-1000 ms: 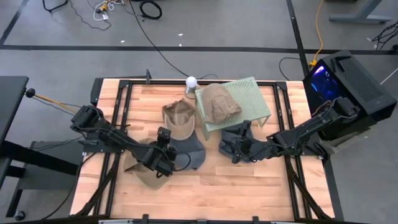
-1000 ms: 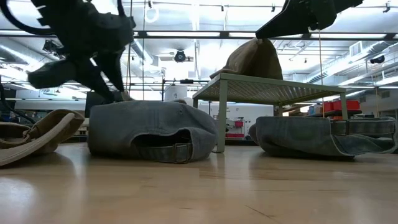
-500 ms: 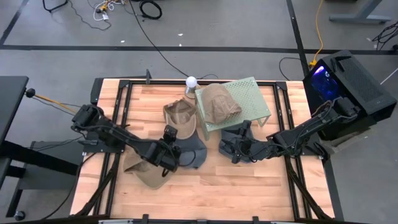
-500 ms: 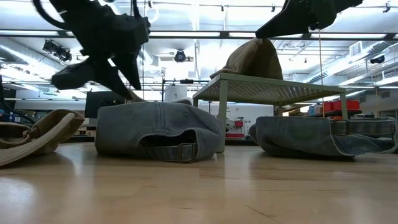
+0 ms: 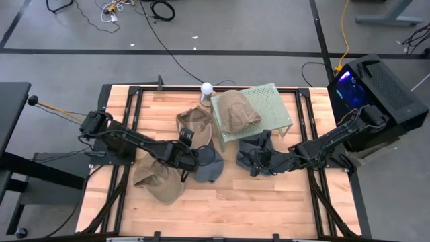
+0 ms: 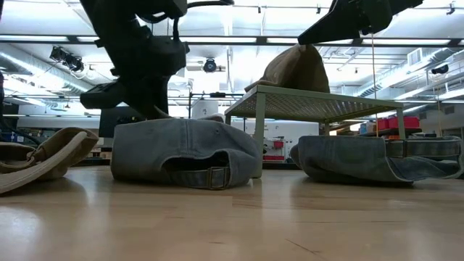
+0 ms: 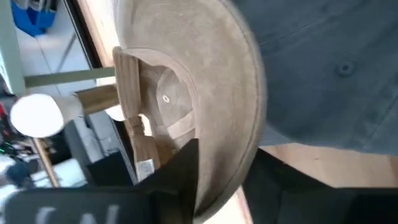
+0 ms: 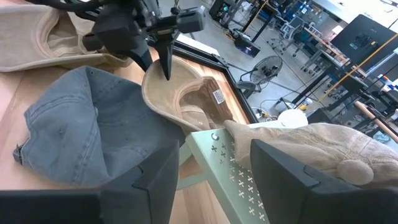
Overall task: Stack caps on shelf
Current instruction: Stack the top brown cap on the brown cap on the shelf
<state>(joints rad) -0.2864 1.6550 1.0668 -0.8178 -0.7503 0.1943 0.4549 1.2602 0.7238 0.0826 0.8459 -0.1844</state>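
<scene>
An upside-down tan cap [image 5: 193, 123] lies on the table beside the pale green shelf [image 5: 272, 107]. My left gripper [image 5: 188, 153] is nearly closed, slanting down over this cap's brim, one finger on each side. A blue-grey cap [image 5: 209, 165] rests on its rim just near of it. Another tan cap [image 5: 158, 183] lies at the near left. A third tan cap [image 5: 235, 111] sits on top of the shelf. My right gripper [image 5: 250, 161] hovers open above a second blue-grey cap [image 5: 262, 144] by the shelf's near side. My left gripper [image 7: 230, 180] has one finger [image 7: 177, 177] on the inner side of the upside-down tan cap's brim [image 7: 245, 118] and the other outside its edge. It comes slanting down from the left side. Whether the fingers touch the brim, I cannot tell. The cap lies on the table.
A white ball [image 5: 206, 87] stands at the far edge beside the shelf. A black box with blue light [image 5: 369, 81] sits off the table's right side. Black frame rails [image 5: 121, 195] run along both sides. Bare wood [image 5: 235, 208] lies toward the near edge.
My left gripper has swung from over the near-left tan cap toward the far edge and a little right, to the upside-down tan cap's brim, turning slightly, and its fingers have drawn closer together. The middle blue-grey cap has shifted slightly toward the right.
</scene>
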